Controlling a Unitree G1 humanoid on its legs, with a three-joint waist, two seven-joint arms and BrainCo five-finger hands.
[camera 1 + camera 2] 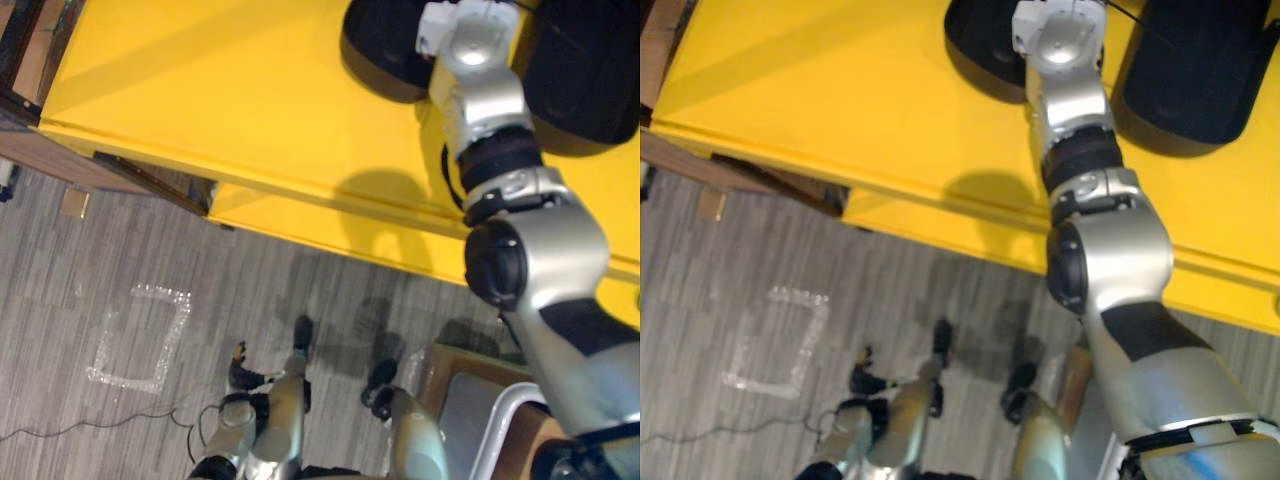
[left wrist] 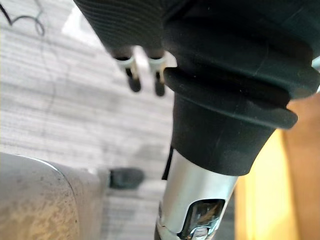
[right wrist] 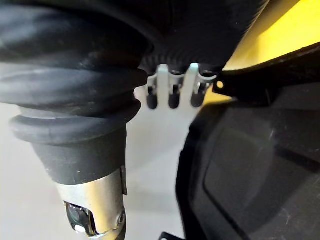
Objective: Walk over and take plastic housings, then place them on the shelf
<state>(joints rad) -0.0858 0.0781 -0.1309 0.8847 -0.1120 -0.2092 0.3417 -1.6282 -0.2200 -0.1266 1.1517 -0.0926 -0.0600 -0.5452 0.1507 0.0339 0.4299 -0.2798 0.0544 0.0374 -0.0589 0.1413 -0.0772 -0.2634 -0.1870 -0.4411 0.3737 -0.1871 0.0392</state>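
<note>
Two black plastic housings lie on the yellow table (image 1: 230, 90), one on the left (image 1: 385, 55) and one on the right (image 1: 585, 70). My right arm reaches over the table's edge between them. In the right wrist view my right hand (image 3: 172, 90) hangs with its fingers straight, close beside one housing's (image 3: 250, 175) dark rim, with nothing in its grasp. My left hand (image 1: 238, 372) hangs low at my side over the floor. Its fingers (image 2: 145, 80) are relaxed and empty.
The table's front edge (image 1: 300, 200) runs diagonally across the view, with grey wood-plank floor below it. A taped rectangle (image 1: 140, 340) marks the floor at left. Brown wooden furniture (image 1: 60, 150) stands at far left. A brown box with a grey panel (image 1: 470, 400) sits at lower right.
</note>
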